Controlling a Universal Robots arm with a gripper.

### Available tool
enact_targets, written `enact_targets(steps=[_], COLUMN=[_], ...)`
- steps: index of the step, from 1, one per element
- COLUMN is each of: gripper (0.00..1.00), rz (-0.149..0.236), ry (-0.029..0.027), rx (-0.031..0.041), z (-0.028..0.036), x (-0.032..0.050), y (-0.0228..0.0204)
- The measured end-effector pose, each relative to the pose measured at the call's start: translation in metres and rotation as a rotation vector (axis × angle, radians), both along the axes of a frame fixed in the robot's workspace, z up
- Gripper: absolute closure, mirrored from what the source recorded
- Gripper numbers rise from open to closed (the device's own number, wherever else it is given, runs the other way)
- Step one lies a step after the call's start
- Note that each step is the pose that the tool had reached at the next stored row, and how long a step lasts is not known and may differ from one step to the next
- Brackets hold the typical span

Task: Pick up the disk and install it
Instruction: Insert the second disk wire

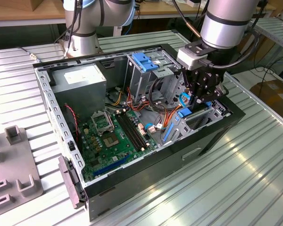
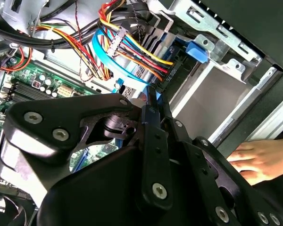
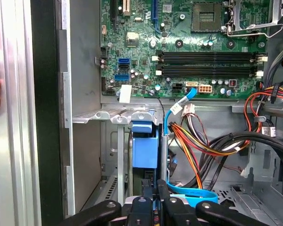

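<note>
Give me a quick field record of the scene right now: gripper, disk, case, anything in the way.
gripper: down inside the open computer case, fingers closed on the disk
disk: blue-framed, held on edge at the drive bay by the case's front end
motherboard: exposed, sockets bare
cables: bundle beside the disk
hand: a person's hand rests outside the case wall
</note>
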State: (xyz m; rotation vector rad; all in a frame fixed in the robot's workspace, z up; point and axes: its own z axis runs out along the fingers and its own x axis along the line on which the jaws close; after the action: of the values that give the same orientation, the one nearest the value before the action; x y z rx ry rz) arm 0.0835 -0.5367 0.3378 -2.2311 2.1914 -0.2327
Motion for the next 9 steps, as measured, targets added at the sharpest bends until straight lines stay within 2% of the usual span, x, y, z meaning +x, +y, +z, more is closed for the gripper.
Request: enact_targets(steps=[5,6,7,8,9], gripper=[0.83,0.83,0.76,0.76,0.76], rz=[0.000,0.000,0.000,0.000,0.000], ry=[-0.0005,-0.0005,-0.0003,-0.0004,-0.0003], rx=[0.0018,0.0020,0.0007,0.0009,0.0011], z=[0.0008,0.0025,0.0070,0.0123,0.0140], x=[0.0001,0.0001,0.0001,0.0000,0.0000], y=[0.0000,0.0000,0.0000,0.0000,0.0000])
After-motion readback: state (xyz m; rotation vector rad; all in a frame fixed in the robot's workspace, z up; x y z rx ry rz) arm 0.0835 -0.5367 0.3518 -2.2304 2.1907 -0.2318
